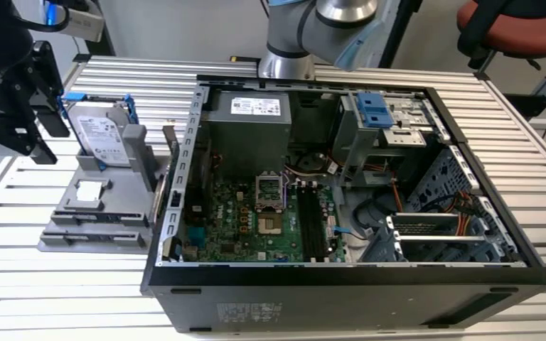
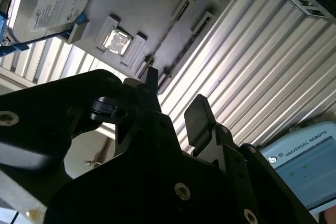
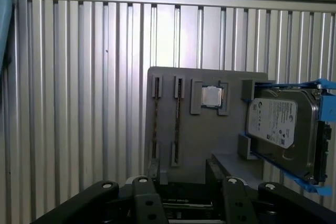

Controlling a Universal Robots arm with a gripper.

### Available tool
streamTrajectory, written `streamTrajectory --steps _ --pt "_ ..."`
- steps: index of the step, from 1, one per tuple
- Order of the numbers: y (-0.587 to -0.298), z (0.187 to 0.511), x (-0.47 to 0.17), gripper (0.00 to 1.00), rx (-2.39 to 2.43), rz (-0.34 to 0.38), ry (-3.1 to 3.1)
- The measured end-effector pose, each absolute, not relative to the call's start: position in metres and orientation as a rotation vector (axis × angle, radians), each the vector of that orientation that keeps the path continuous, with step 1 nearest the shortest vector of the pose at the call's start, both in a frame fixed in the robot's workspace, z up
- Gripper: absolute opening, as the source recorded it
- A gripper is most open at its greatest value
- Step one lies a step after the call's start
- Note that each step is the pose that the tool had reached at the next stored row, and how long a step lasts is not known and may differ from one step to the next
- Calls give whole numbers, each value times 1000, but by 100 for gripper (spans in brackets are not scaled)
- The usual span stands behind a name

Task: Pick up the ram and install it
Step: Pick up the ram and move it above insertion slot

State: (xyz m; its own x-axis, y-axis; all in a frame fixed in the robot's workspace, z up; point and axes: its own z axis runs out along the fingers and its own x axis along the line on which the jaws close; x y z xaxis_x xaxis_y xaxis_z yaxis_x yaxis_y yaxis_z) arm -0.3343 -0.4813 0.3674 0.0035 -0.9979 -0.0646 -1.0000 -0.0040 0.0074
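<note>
The ram [image 3: 177, 116] is a thin dark stick standing on edge in a slot of the grey holder [image 3: 210, 140]; a second stick [image 3: 155, 124] stands in the slot beside it. In the second wrist view the ram [image 2: 167, 43] lies beyond my fingertips. My black gripper [image 1: 45, 135] hovers at the exterior view's left, above and apart from the holder [image 1: 93, 213]. It is open, with nothing between its fingers [image 2: 198, 115]. The gripper [image 3: 184, 192] points toward the holder's near edge. The black memory slots [image 1: 311, 220] lie on the motherboard inside the open computer case [image 1: 349, 273].
On the same holder sit a silver hard drive in a blue frame [image 1: 102, 138] and a square processor chip [image 3: 212, 96]. The ribbed metal table [image 1: 55, 284] carries everything. The arm's base [image 1: 287, 60] stands behind the case. A red chair [image 1: 525, 32] is at the back.
</note>
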Motion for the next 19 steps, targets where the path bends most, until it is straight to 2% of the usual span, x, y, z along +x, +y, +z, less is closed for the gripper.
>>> streamTrajectory --steps 19 --pt "-481 330 -335 100 -2175 78 2210"
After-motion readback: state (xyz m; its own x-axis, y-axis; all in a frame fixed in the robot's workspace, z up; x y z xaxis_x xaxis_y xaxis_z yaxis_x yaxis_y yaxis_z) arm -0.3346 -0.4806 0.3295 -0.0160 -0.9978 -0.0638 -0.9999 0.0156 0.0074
